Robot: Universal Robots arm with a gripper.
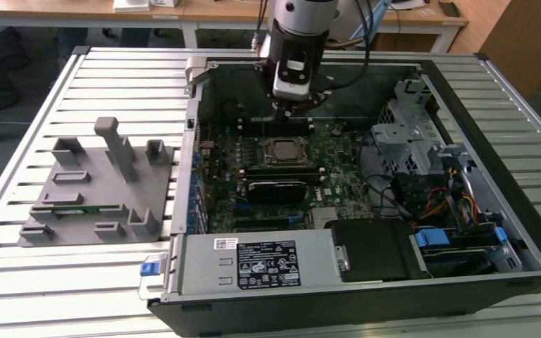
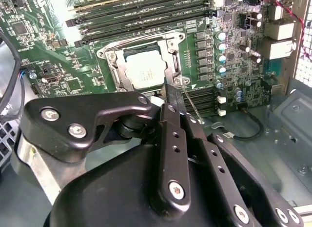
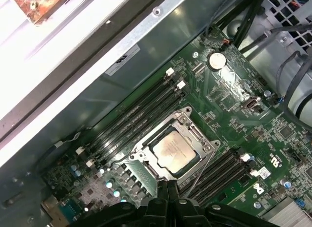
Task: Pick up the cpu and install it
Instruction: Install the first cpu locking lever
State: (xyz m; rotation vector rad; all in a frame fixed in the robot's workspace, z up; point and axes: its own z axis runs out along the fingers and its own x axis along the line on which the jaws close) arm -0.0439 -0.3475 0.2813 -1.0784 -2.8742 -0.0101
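The cpu (image 1: 283, 150) lies flat inside the black socket frame (image 1: 283, 160) of the motherboard, silvery top up. Both wrist views show the cpu (image 2: 144, 68) (image 3: 173, 150) seated in the open metal frame. My gripper (image 1: 291, 111) hangs above the board just behind the socket, over the memory slots (image 1: 275, 128). Its fingers (image 2: 171, 102) are pressed together with nothing between them, their tips a short way from the socket's edge. The same shut fingertips (image 3: 166, 187) show in the first wrist view, near the socket's corner.
The open computer case (image 1: 191, 141) surrounds the board with upright metal walls. A drive cage (image 1: 411, 130) and cables (image 1: 439, 204) fill the exterior view's right, a power supply (image 1: 261, 260) the front. A grey fixture (image 1: 96, 190) holding a green memory stick (image 1: 87, 209) sits outside on the left.
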